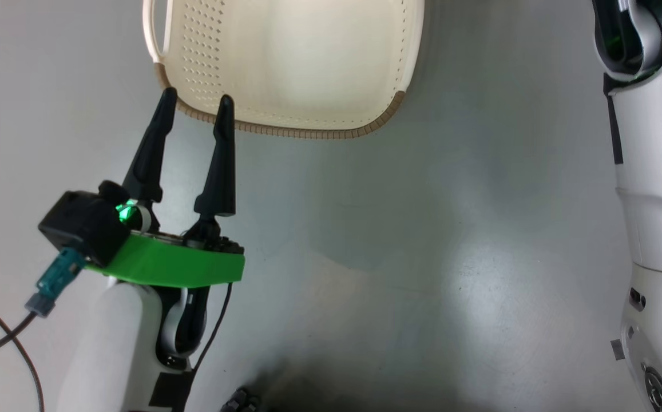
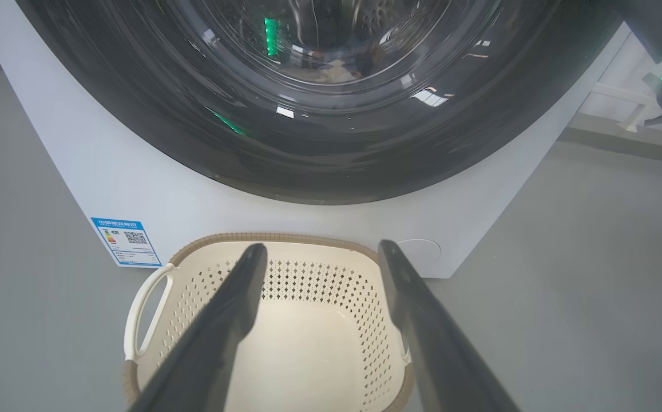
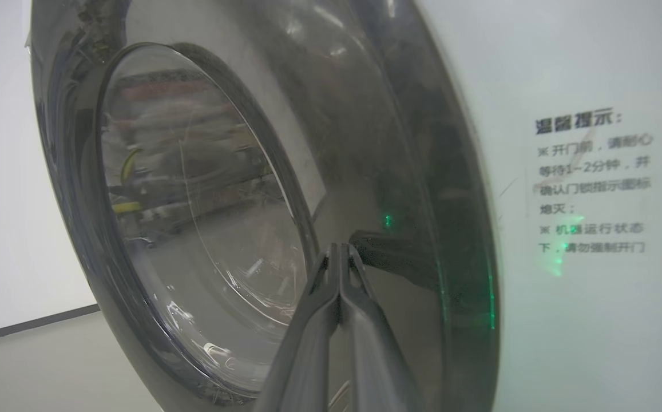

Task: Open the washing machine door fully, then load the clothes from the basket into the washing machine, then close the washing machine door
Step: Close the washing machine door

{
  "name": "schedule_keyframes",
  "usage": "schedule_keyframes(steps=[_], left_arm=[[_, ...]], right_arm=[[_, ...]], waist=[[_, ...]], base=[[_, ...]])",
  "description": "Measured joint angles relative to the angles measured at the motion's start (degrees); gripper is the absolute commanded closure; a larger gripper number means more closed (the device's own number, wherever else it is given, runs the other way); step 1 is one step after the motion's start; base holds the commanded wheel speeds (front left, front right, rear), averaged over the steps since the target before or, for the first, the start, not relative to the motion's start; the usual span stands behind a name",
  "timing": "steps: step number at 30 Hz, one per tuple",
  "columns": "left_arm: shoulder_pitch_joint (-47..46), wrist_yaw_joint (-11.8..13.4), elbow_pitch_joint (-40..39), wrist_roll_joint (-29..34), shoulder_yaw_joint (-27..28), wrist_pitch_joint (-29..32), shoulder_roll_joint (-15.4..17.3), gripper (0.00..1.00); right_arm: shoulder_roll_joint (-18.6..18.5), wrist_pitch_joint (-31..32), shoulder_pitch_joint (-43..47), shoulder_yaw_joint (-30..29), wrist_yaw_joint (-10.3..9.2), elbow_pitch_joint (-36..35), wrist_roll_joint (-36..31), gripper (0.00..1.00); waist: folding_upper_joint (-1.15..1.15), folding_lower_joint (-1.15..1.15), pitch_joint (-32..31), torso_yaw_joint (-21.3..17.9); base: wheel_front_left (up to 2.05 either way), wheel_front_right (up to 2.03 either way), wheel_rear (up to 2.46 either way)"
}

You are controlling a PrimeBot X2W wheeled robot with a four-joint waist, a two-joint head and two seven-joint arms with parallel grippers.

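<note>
Right gripper [image 3: 339, 249], fingers together and empty, is at the washing machine door [image 3: 193, 200]; slipping on the gloss could leave it unlatched. Left gripper [image 1: 196, 97]: spread, empty.

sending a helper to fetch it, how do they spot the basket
Find the big white washing machine with its round black door. On the grey floor just before it sits the basket. It is cream perforated plastic with a brown woven-look rim and a white side handle.
</note>
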Motion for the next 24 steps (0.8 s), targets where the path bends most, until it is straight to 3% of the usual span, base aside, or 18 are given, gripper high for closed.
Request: schedule_keyframes(steps=[12,24], left_arm=[[-0.22,0.00,0.14,-0.09,-0.15,0.00,0.00,0.00],[0.85,-0.01,0.44,0.56,2.30,0.00,-0.01,0.00]], right_arm=[[-0.22,0.01,-1.48,0.92,0.00,1.36,-0.51,1.00],[-2.24,0.02,7.96,4.87,-0.08,0.21,3.74,1.00]], waist=[[0.00,0.00,-0.57,0.09],[0.00,0.00,-5.17,-1.37]], base=[[0.00,0.00,0.00],[0.00,0.00,0.00]])
